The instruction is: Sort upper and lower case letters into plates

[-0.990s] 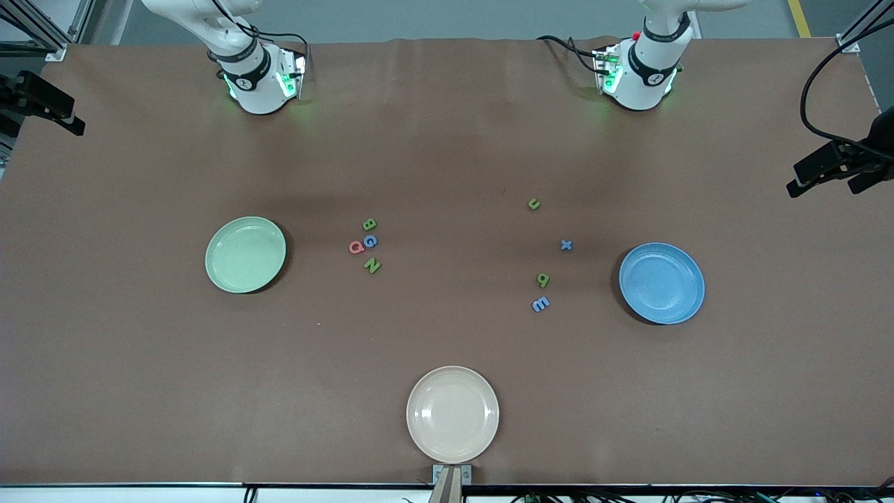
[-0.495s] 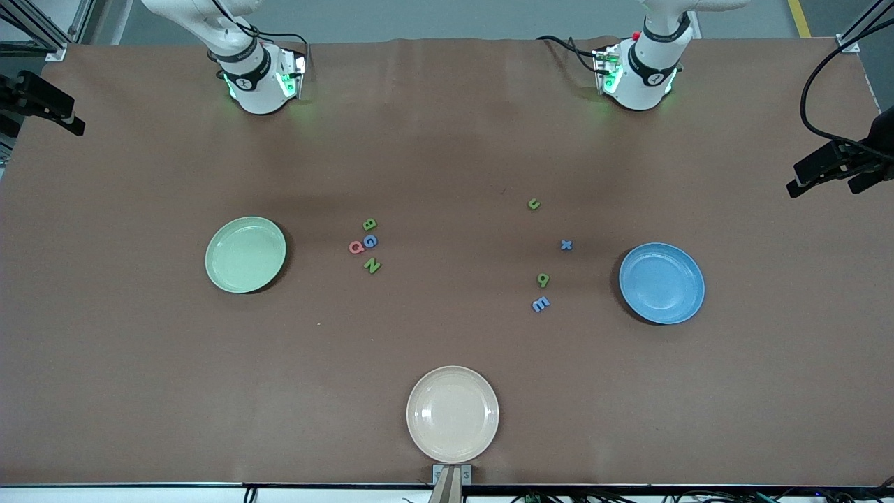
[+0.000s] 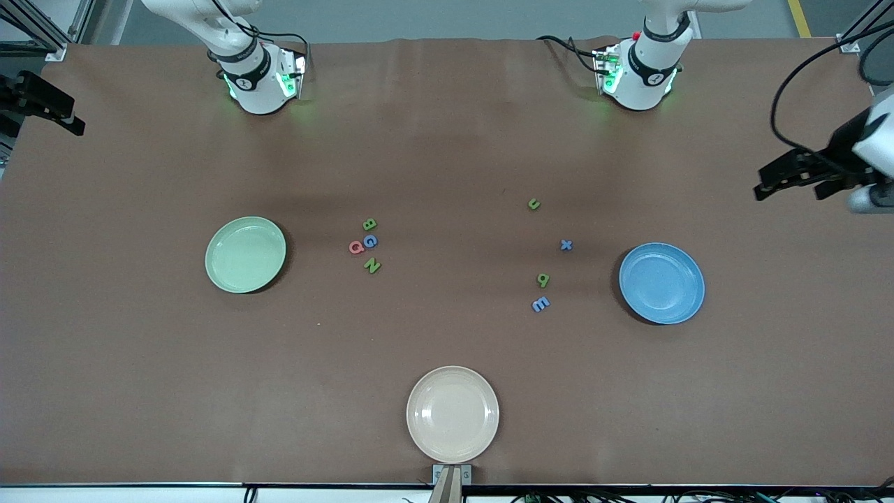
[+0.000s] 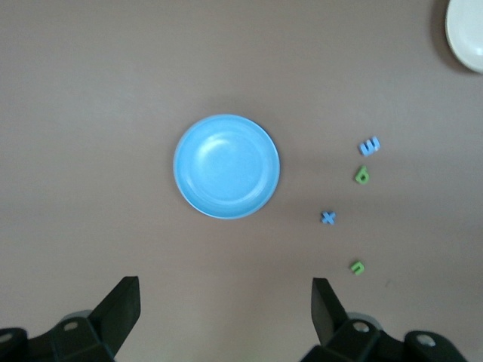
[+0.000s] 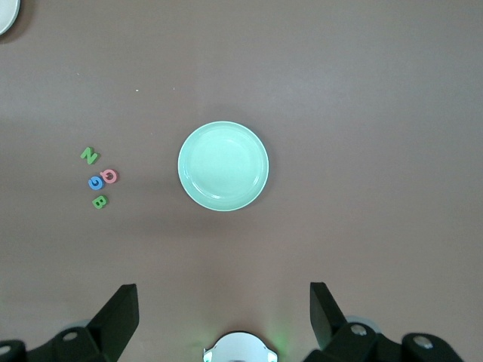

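Right gripper (image 5: 223, 320) hangs high over the table at the right arm's end, jaws spread wide, nothing between them; the mint green plate (image 3: 245, 253) sits directly under its wrist camera. Plate is bare.

Next along, a tight cluster of capitals near the mint plate, toward the table's middle: green B (image 3: 369, 224), blue G (image 3: 371, 241), pink Q (image 3: 356, 246), green N (image 3: 372, 265). B is farthest from the front camera, N nearest. G and Q touch or nearly so; can't tell which.

Cream-beige plate (image 3: 452, 414) at the table's front edge, mid-table, bare.

Second group, looser, toward the left arm's end: green u (image 3: 533, 204) farthest from the front camera, then blue x (image 3: 566, 244), then a green lowercase letter (image 3: 543, 280), b, p or q, can't tell, then blue m (image 3: 540, 304) nearest. All four apart from each other.

Blue plate (image 3: 661, 283) just past the x and m, toward the left arm's end, bare.

Left gripper (image 4: 226, 320) is up in the air over the table's left-arm end, jaws fully apart, holding nothing; the blue plate and the four letters show below it in the left wrist view.

No letter is in any plate.
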Available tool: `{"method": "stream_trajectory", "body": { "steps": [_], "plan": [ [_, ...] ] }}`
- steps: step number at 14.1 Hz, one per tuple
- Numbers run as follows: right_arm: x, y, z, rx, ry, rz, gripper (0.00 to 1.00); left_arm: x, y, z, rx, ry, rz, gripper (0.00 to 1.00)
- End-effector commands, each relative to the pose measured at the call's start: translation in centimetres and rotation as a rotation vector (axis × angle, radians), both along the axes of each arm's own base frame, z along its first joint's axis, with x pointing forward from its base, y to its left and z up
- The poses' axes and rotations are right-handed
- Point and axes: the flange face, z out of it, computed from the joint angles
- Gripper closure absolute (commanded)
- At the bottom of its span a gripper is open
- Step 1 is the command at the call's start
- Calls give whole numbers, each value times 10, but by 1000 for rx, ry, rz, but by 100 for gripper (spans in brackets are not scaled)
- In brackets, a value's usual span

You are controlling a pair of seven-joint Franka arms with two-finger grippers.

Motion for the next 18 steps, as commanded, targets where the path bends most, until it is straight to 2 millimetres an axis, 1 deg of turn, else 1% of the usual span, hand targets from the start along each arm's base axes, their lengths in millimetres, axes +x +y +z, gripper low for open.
{"method": "stream_trajectory", "body": {
  "steps": [1,3,5,7,9,12,13,14,15,17,18],
  "plan": [
    [-5,-1,2,-5,-1,7,0,-3,-38,-33,18,55,4,0],
    [-4,-2,2,-5,0,5,0,-6,-71,-64,27,70,43,0],
    [-4,-2,2,-5,-1,5,0,-14,-103,-99,35,60,84,0],
    [-4,-1,2,-5,-1,5,0,-21,-130,-130,39,49,128,0],
    [-4,-2,3,-5,-4,4,0,-34,-151,-166,36,38,130,0],
    [-4,-2,3,-6,-6,4,0,-55,-178,-221,24,18,159,0],
    [-4,-2,3,-6,-6,4,0,-61,-183,-235,18,7,179,0],
    [-4,-2,3,-6,-6,4,0,-72,-186,-253,16,2,184,0],
    [-4,-1,3,-6,-7,5,0,-80,-187,-267,11,-7,183,0],
    [-4,-2,3,-6,-6,2,0,-94,-185,-303,8,-2,178,0],
    [-4,-2,3,-4,-6,2,0,-98,-185,-320,4,3,176,0]
  ]
}}
